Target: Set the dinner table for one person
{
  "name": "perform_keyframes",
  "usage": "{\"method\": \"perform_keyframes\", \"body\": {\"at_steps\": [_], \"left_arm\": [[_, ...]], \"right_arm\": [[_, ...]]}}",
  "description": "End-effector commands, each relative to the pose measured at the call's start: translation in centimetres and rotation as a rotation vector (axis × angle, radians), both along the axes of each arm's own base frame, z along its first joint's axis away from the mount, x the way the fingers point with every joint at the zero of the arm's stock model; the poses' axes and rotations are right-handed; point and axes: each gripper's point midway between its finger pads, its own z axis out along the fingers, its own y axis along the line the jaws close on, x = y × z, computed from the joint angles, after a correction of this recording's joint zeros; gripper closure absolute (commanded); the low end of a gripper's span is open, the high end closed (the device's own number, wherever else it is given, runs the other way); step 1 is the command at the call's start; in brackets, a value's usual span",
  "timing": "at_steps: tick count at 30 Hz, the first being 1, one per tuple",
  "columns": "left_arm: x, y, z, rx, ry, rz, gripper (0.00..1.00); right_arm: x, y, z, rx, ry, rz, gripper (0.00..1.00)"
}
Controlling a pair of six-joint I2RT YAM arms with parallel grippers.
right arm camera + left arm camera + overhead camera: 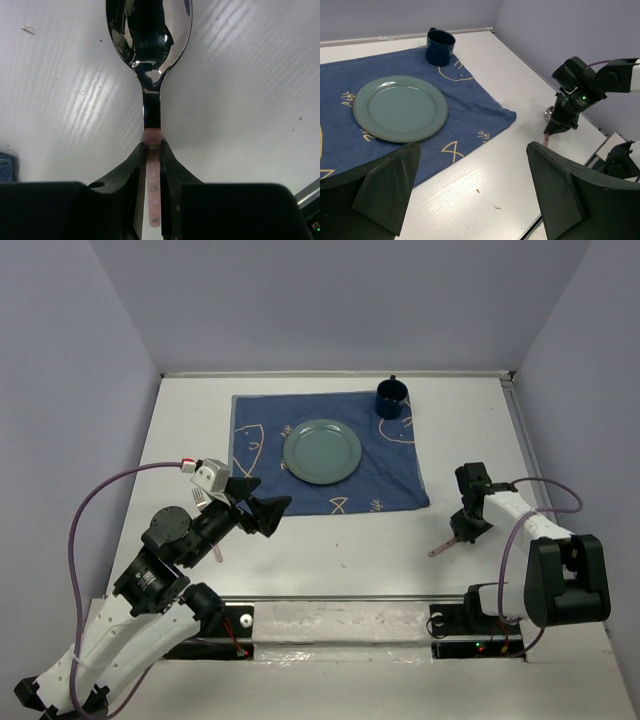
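One spoon (150, 45), clamped by its pink handle in the right gripper (152, 150), lies low over the dinner table (350, 550) right of the plate (322, 451), bowl pointing ahead of the jaws; left gripper (472, 172), left of the plate, gapes empty.

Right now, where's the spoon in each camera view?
Top external: spoon lower right, right of the blue cloth.
Left wrist: right of centre, past the cloth's corner.
Right wrist: centre, bowl at top.
Shared landmark: the right gripper, shut on its pink handle.
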Motion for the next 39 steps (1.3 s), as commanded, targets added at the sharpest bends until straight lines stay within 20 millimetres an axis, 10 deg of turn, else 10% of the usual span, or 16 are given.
{"method": "perform_keyframes", "body": {"at_steps": [1, 7, 13, 21, 39], "left_arm": [[0.7, 0.2, 1.4, -0.012, -0.035, 0.026, 0.01], [1.4, 0.1, 0.8, 0.003, -0.015, 0.040, 0.01], [2.1, 0.1, 0.0, 0.024, 0.007, 0.056, 0.01], [3.8, 1.3, -0.8, 0.022, 0.038, 0.144, 0.01], [6.8, 3.0, -3.0, 0.061, 0.110, 0.257, 0.01]], "right_arm": [[2.2, -1.2, 0.9, -0.073, -0.088, 0.059, 1.00], [5.9, -2.2, 10.1, -0.195, -0.332, 0.255, 1.00], [11.9, 6.4, 16.6, -0.141, -0.412, 0.722, 1.00], [18.2, 15.7, 12.6, -0.057, -0.271, 1.104, 1.00], [24.3, 18.4, 5.5, -0.043, -0.188, 1.169, 1.00]]}}
